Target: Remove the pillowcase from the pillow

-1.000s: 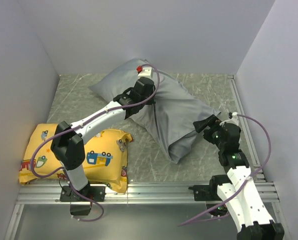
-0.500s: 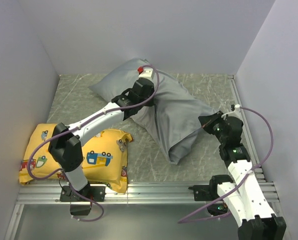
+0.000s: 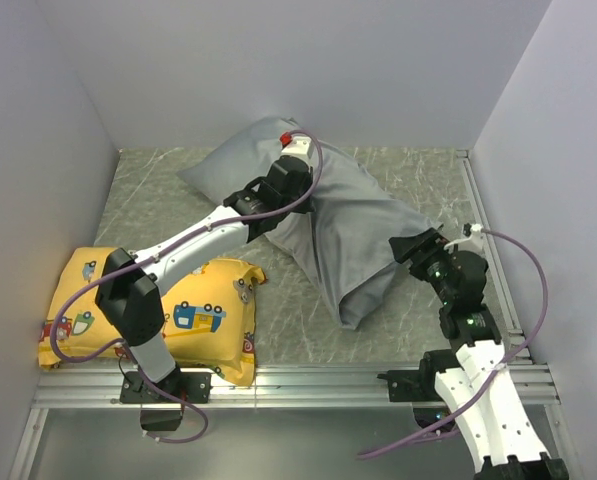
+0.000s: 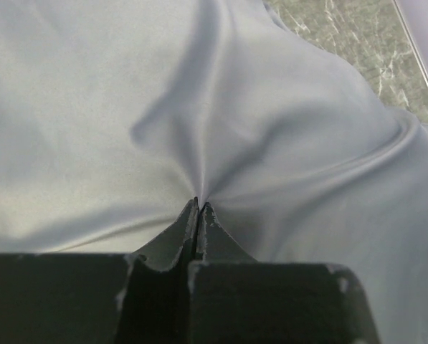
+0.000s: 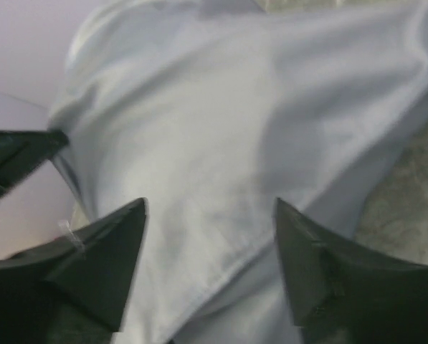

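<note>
The grey pillowcase (image 3: 353, 230) lies across the middle of the table, running from the back left to the front right, bulged by what is inside it. The white pillow is hidden. My left gripper (image 3: 296, 205) is shut on a pinch of the pillowcase (image 4: 257, 122) near its middle, with folds radiating from the fingertips (image 4: 198, 203). My right gripper (image 3: 410, 247) is open at the pillowcase's right end, its fingers (image 5: 113, 244) spread over the fabric (image 5: 199, 143) and holding nothing.
A yellow cushion (image 3: 213, 315) printed with cartoon vehicles lies at the front left under the left arm. White walls close in the left, back and right. A metal rail (image 3: 308, 380) runs along the near edge. The marbled table (image 3: 148, 200) shows around the pillowcase.
My right gripper stayed roughly in place by the pillowcase's end. My left gripper stays shut on the fabric and has shifted slightly.
</note>
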Controlling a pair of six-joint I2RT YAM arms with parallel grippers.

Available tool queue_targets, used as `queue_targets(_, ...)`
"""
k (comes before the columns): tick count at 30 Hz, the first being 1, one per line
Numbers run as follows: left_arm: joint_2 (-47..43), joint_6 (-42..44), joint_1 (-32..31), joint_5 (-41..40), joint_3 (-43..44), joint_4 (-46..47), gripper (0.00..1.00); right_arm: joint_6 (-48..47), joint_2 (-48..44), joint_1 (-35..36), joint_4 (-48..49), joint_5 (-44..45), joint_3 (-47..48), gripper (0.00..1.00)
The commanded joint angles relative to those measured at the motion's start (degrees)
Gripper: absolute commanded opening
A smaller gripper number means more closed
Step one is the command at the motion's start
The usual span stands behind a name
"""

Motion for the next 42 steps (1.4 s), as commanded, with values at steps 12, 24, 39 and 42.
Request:
queue_targets(12, -2.59, 1.37, 1.36, 0.62, 0.65, 1.52, 0.07, 3.18, 3.42, 0.29, 15.97, -0.65, -7.91, 0.76)
queue_targets(24, -7.07, 2.86, -1.10, 6.51, -1.90, 3.81, 0.28, 2.21, 4.37, 0.29, 12.09, -1.00, 0.61, 0.00)
queue_targets(39, -7.44, 5.85, -14.54, 8.81, -2.34, 6.62, 0.83, 1.59, 7.20, 0.47, 9.63, -4.61, 6.77, 0.16)
queue_targets(42, -4.45, 6.11, -17.53, 4.94, -1.64, 6.36, 0.83, 2.21, 6.93, 0.47, 10.69, -5.39, 6.06, 0.11)
